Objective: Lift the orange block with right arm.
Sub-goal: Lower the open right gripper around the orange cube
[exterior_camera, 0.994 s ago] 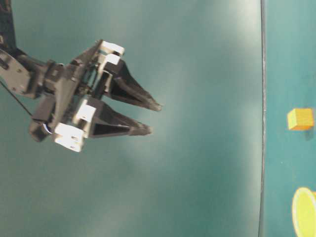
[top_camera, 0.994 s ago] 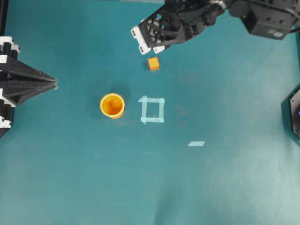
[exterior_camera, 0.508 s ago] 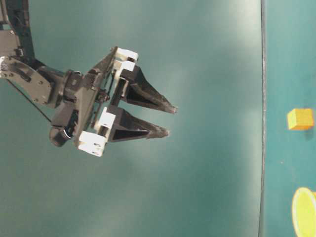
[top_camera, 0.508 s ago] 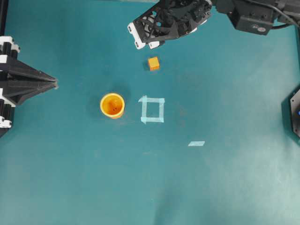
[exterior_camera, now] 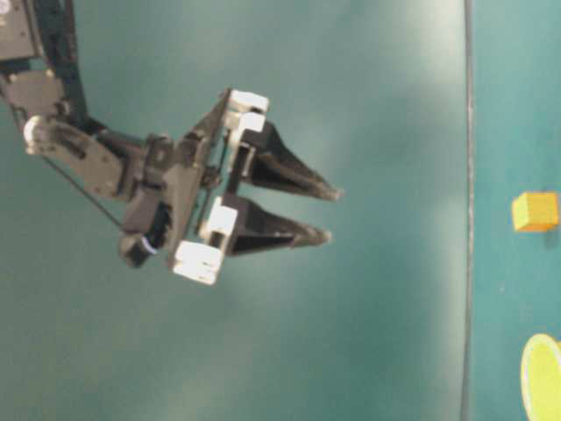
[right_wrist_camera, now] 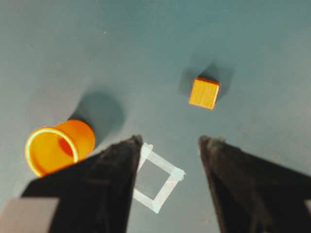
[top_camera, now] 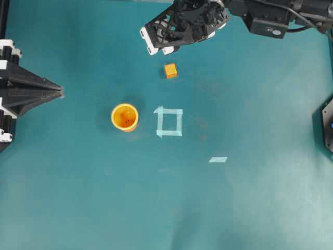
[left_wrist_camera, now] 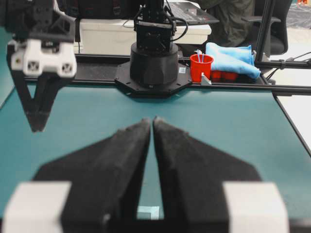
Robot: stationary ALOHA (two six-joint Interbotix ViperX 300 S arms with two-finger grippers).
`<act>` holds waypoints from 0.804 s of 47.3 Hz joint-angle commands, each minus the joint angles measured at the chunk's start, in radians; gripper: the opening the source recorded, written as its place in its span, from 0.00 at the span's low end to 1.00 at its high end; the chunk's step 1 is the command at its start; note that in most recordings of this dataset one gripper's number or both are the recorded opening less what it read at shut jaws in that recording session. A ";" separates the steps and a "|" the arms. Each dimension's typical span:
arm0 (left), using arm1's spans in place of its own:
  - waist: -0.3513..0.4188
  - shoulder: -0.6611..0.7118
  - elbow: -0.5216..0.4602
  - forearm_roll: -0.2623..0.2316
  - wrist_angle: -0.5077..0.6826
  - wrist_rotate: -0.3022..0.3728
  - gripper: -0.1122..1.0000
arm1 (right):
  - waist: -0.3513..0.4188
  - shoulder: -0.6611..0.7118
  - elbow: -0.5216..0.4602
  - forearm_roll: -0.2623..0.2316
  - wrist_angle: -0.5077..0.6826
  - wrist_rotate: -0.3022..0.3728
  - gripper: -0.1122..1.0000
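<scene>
The orange block (top_camera: pixel 170 71) is a small cube lying on the teal table at the back middle. It also shows in the table-level view (exterior_camera: pixel 535 211) and the right wrist view (right_wrist_camera: pixel 204 93). My right gripper (top_camera: pixel 158 44) hangs in the air just behind and slightly left of the block, apart from it. It is open and empty, as the table-level view (exterior_camera: pixel 331 215) and the right wrist view (right_wrist_camera: pixel 170 141) show; the block lies beyond its fingertips. My left gripper (top_camera: pixel 61 94) rests at the left edge, shut and empty; its own view (left_wrist_camera: pixel 152 120) shows the same.
An orange-yellow cup (top_camera: pixel 125 117) stands left of a tape square (top_camera: pixel 169 122). A tape strip (top_camera: pixel 218 159) lies to the right of the middle. The right arm's base (left_wrist_camera: pixel 154 58), a red cup (left_wrist_camera: pixel 201 67) and a blue cloth (left_wrist_camera: pixel 231 56) stand at the right edge.
My right gripper has shifted a little to the left in the overhead view and closer to the block in the table-level view, staying open. The block, the cup and the left arm have not moved.
</scene>
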 commanded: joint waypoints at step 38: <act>0.003 0.009 -0.034 0.002 -0.011 -0.002 0.21 | -0.009 0.110 -0.014 -0.012 -0.029 0.025 0.60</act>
